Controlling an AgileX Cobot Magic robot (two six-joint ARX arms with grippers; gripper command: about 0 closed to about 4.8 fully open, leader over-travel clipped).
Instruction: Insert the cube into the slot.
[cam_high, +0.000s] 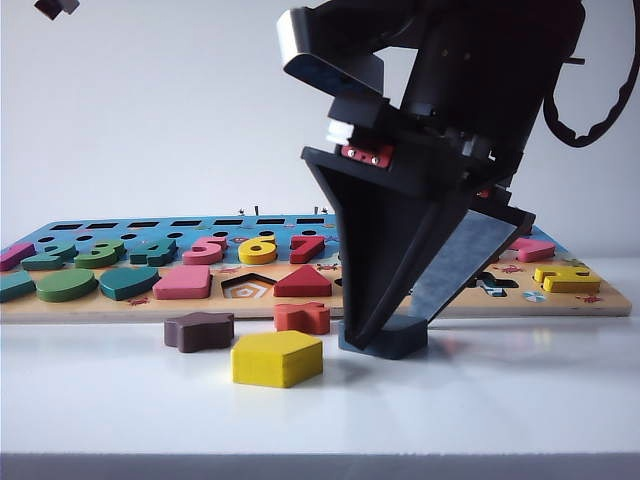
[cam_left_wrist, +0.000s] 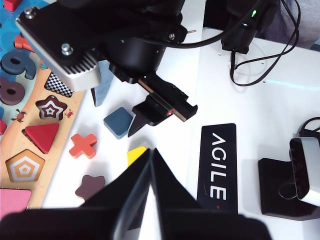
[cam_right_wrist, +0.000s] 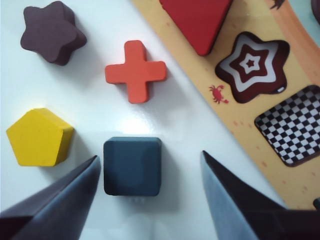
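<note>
Right gripper (cam_right_wrist: 150, 192) sits low over the cube (cam_right_wrist: 132, 166), jaws spread wide on either side of it, nothing gripped; one finger nearly touches the cube, the other stands well clear. The cube lies flat on the white table (cam_right_wrist: 165, 125), between the yellow pentagon (cam_right_wrist: 39, 136) and the board, with the checkered slot (cam_right_wrist: 292, 125) near. You centre the cube between the fingers before closing, else it skids. Left gripper (cam_left_wrist: 150, 165) hangs above the table, fingertips pressed together, empty
</note>
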